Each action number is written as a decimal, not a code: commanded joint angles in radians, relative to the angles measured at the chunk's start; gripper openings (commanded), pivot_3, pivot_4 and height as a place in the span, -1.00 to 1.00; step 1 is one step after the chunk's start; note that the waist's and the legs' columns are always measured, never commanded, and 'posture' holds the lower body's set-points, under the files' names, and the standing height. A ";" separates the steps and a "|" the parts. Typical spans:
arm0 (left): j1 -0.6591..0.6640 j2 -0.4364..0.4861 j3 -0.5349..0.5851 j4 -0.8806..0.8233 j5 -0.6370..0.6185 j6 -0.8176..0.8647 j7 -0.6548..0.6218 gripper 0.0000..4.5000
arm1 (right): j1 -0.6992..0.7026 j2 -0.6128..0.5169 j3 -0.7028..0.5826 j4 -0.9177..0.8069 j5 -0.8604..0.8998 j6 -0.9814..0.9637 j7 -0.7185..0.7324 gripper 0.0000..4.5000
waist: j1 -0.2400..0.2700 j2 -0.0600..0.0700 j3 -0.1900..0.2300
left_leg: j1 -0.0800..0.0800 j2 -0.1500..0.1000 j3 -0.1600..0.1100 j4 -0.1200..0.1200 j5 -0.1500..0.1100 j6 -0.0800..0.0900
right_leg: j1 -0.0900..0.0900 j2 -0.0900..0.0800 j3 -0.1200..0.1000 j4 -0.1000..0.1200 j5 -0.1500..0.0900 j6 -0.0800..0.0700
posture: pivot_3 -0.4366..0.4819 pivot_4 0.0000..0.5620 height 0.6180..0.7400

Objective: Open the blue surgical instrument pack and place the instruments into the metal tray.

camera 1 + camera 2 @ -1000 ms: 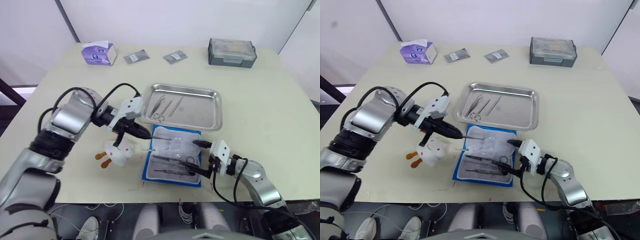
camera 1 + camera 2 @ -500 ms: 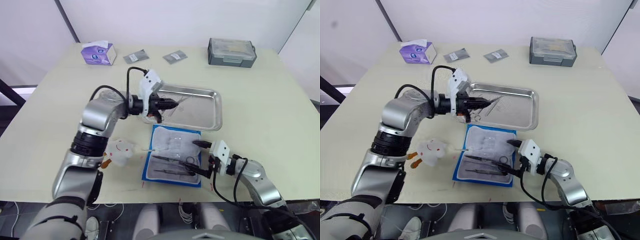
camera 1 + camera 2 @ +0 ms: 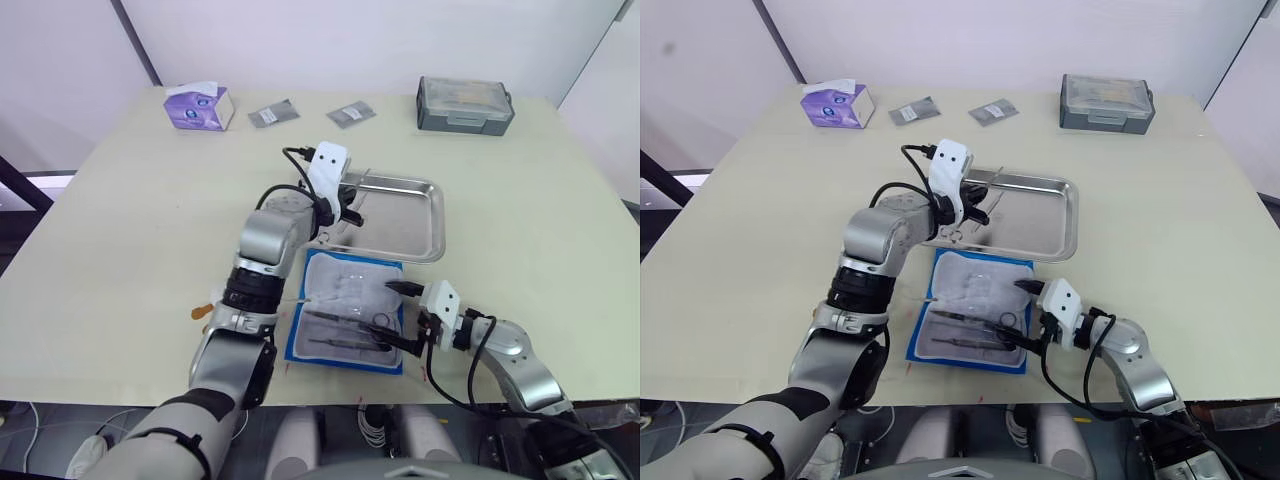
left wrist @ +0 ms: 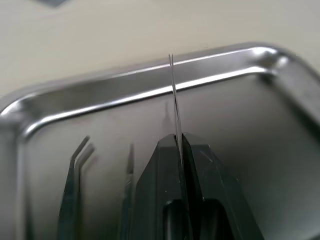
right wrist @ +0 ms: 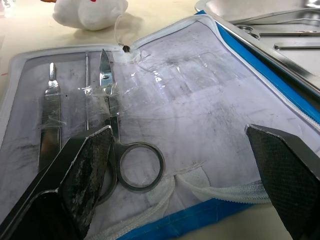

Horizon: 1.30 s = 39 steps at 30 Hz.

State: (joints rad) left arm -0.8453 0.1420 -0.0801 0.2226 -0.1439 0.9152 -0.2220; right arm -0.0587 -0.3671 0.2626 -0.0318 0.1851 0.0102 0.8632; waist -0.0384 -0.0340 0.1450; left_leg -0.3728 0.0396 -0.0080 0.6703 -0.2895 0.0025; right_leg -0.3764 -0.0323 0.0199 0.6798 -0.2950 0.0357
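The left gripper point(image 4: 179, 150) pinches a thin pair of tweezers over the tray point(image 3: 425, 235), ready to drop it beside the tweezers point(image 4: 75, 170) already there. At the tray's six o'clock the open pack point(image 3: 345, 300) is steadied by the spread right gripper point(image 5: 180, 150), scissors point(image 5: 112, 135) still pocketed.
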 commanded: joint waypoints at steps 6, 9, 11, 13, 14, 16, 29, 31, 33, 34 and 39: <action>0.029 -0.056 -0.021 0.074 0.034 -0.109 0.019 -1.00 | 0.029 0.009 0.044 0.091 -0.041 0.038 -0.011 1.00 | -0.001 0.000 0.000 | 0.001 0.000 0.001 0.000 0.000 0.000 | 0.000 0.000 0.001 0.000 0.000 0.000 | -0.05 -0.47 1.00; 0.023 -0.058 -0.018 0.087 0.035 -0.118 0.015 -1.00 | 0.028 0.009 0.042 0.093 -0.042 0.035 -0.012 1.00 | -0.002 0.000 0.000 | 0.001 0.000 0.001 0.000 0.000 -0.001 | 0.000 0.000 0.001 0.000 0.000 0.000 | -0.05 -0.47 1.00; 0.021 -0.054 -0.021 0.103 0.032 -0.123 -0.001 -1.00 | 0.027 0.008 0.039 0.093 -0.042 0.035 -0.012 1.00 | -0.002 0.000 0.000 | 0.001 0.000 0.001 0.000 0.000 -0.001 | 0.000 0.000 0.001 0.000 0.000 0.000 | -0.05 -0.47 1.00; 0.021 -0.052 -0.022 0.115 0.033 -0.126 -0.007 -1.00 | 0.027 0.008 0.039 0.093 -0.042 0.035 -0.011 1.00 | -0.002 0.000 0.000 | 0.001 0.000 0.001 0.000 0.000 -0.001 | 0.000 0.000 0.001 0.000 0.000 0.000 | -0.05 -0.47 1.00; 0.020 -0.052 -0.020 0.118 0.030 -0.128 -0.012 -0.86 | 0.027 0.008 0.039 0.092 -0.042 0.035 -0.011 1.00 | -0.002 0.000 0.000 | 0.001 0.000 0.001 0.000 0.000 -0.001 | 0.000 0.000 0.001 0.000 0.000 0.000 | -0.05 -0.47 1.00; 0.020 -0.047 -0.028 0.122 0.042 -0.134 -0.007 -0.56 | 0.028 0.007 0.039 0.091 -0.042 0.036 -0.011 1.00 | -0.002 0.000 0.000 | 0.001 0.000 0.001 0.000 0.000 -0.001 | 0.000 0.000 0.000 0.000 0.000 0.000 | -0.05 -0.47 1.00; 0.056 0.062 -0.012 -0.061 -0.087 -0.226 -0.330 0.51 | 0.034 0.004 0.037 0.085 -0.041 0.040 -0.012 1.00 | -0.003 0.000 0.000 | 0.001 0.000 0.001 -0.001 0.003 -0.005 | 0.000 0.000 0.000 0.000 0.000 0.000 | -0.05 -0.47 1.00; 0.065 0.130 0.001 -0.086 -0.137 -0.280 -0.470 0.51 | 0.033 0.005 0.038 0.085 -0.041 0.041 -0.011 1.00 | -0.003 0.001 0.000 | 0.001 0.000 0.001 -0.002 0.004 -0.007 | 0.000 0.000 0.001 0.000 0.000 0.000 | -0.05 -0.47 1.00; 0.061 0.203 0.029 -0.070 -0.177 -0.311 -0.578 0.51 | 0.032 0.005 0.038 0.086 -0.041 0.042 -0.010 1.00 | -0.002 0.001 0.000 | 0.001 0.000 0.001 -0.002 0.005 -0.009 | 0.000 0.000 0.001 0.000 0.000 0.000 | -0.05 -0.47 1.00; 0.059 0.238 0.036 -0.057 -0.185 -0.329 -0.623 0.51 | 0.031 0.005 0.038 0.087 -0.041 0.042 -0.009 1.00 | -0.002 0.001 0.000 | 0.001 0.000 0.001 -0.002 0.005 -0.009 | 0.000 0.000 0.000 0.000 0.000 0.000 | -0.05 -0.47 1.00; 0.067 0.412 0.051 0.003 -0.235 -0.422 -0.904 0.51 | 0.029 0.004 0.037 0.090 -0.041 0.041 -0.007 1.00 | -0.002 0.001 0.001 | 0.001 0.000 0.000 -0.002 0.003 -0.005 | 0.000 0.001 0.000 -0.001 0.000 -0.001 | -0.05 -0.47 1.00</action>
State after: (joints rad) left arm -0.7745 0.5437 -0.0389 0.2362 -0.3577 0.5510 -1.0529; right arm -0.0590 -0.3607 0.2613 -0.0301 0.1815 0.0100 0.8636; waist -0.0403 -0.0332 0.1456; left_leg -0.3713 0.0400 -0.0076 0.6681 -0.2870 -0.0020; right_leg -0.3762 -0.0312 0.0196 0.6792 -0.2953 0.0352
